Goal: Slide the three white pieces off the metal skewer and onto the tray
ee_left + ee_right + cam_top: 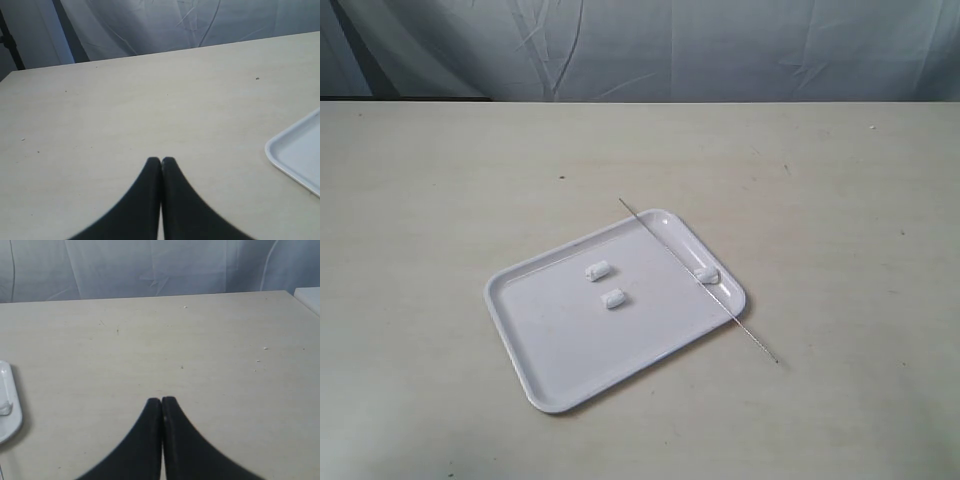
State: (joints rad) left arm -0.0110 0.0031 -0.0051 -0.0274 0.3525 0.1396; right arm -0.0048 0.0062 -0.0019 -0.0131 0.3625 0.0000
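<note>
The white tray (560,345) lies on the table in the exterior view. Two white pieces (597,270) (612,298) lie loose on it near its middle. The third white piece (707,274) sits at the tray's right rim, against the metal skewer (660,241); whether it is threaded on the rod I cannot tell. The skewer lies slantwise across the tray's right end, its tip out on the table. Neither arm shows in the exterior view. My left gripper (161,160) is shut and empty over bare table, the tray's corner (292,152) to one side. My right gripper (161,400) is shut and empty too.
The table (440,200) is a pale wooden surface with a grey cloth backdrop (640,45) behind its far edge. In the right wrist view the tray's rim (7,410) shows at one border, and a white object's corner (309,296) sits at the table's far corner.
</note>
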